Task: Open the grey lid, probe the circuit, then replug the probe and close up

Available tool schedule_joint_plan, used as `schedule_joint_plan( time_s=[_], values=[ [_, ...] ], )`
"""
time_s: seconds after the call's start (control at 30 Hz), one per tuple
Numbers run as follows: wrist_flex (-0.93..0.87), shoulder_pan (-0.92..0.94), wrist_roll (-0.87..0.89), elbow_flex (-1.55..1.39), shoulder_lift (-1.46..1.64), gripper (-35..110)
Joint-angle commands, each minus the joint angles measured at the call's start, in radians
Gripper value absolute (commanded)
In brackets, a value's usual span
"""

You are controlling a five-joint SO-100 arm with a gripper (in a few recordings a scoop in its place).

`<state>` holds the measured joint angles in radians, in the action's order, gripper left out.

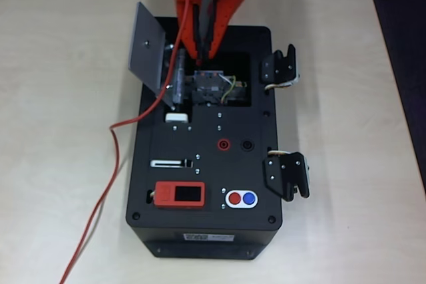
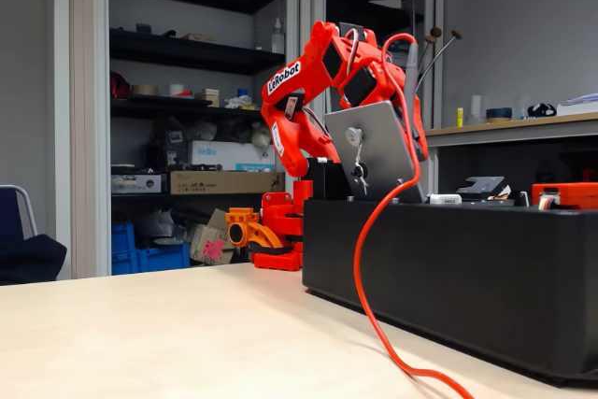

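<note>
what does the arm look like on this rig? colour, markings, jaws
The arm is bright orange-red printed plastic with black motor blocks at the joints and a white "LeRobot" label on its upper link. Its base matches in orange-red. The gripper has the same orange shell, with darker, tapered jaws pointing down over the black box.

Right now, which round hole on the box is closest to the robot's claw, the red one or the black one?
The red socket. It sits left of the black socket in the overhead view, more directly below the gripper.
</note>
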<state>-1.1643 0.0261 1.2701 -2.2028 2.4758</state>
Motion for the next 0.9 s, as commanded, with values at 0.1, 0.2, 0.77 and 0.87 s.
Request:
schedule_joint_plan(
  time_s=[0.1,0.2,0.77,0.87],
  values=[
    [0.015,0.018,0.012,-0.008,0.014,0],
    [0.035,0.018,0.012,-0.025,0.014,0],
    [0.216,0.031,0.026,-0.204,0.049,0],
    [0.259,0.040,0.020,-0.245,0.055,0]
  ],
)
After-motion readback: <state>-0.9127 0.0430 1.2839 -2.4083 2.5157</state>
